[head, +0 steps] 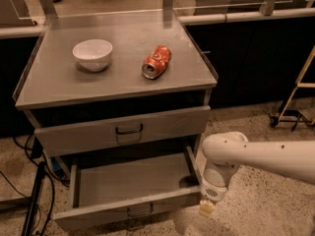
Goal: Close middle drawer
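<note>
The middle drawer (pixel 133 211) is pulled far out of the grey metal cabinet (pixel 118 90), and its shallow tray shows empty. Its flat front has a small dark bar handle (pixel 140 211) at centre. My gripper (pixel 206 208) hangs at the end of the white arm (pixel 256 159), just outside the right end of the drawer front, at about the height of its top edge. I cannot tell whether it touches the front. Nothing shows in the gripper.
The taller top drawer (pixel 125 129) above is slightly ajar. A white bowl (pixel 92 54) and a crushed orange can (pixel 156 62) sit on the cabinet top. Cables and a dark stand (pixel 34 200) are on the floor at left; a yellow frame (pixel 295 100) stands at right.
</note>
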Available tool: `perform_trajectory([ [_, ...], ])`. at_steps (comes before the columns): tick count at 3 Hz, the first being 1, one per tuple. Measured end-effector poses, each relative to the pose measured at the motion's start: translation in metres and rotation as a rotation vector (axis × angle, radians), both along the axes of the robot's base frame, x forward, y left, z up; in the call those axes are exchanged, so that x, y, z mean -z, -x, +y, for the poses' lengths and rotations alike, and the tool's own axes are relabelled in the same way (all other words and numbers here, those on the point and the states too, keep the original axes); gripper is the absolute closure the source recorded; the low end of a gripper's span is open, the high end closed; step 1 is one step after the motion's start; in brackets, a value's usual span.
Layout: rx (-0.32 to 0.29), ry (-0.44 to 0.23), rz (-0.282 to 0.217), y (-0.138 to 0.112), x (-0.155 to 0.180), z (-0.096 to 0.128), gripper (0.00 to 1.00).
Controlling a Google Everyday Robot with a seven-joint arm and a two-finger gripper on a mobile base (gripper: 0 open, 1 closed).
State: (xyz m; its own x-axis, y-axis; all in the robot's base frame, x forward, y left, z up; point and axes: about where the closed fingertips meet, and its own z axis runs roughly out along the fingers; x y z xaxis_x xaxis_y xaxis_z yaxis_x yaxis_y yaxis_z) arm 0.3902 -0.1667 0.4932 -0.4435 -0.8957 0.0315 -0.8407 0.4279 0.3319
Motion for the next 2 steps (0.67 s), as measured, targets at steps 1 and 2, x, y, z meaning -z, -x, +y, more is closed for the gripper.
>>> perform_trajectory([
  [1, 0.007, -0.006, 0.014, -0.011, 0.019, 0.006, 1.0],
  [2, 0.016, -0.01, 0.003, -0.028, 0.027, 0.01, 1.0],
])
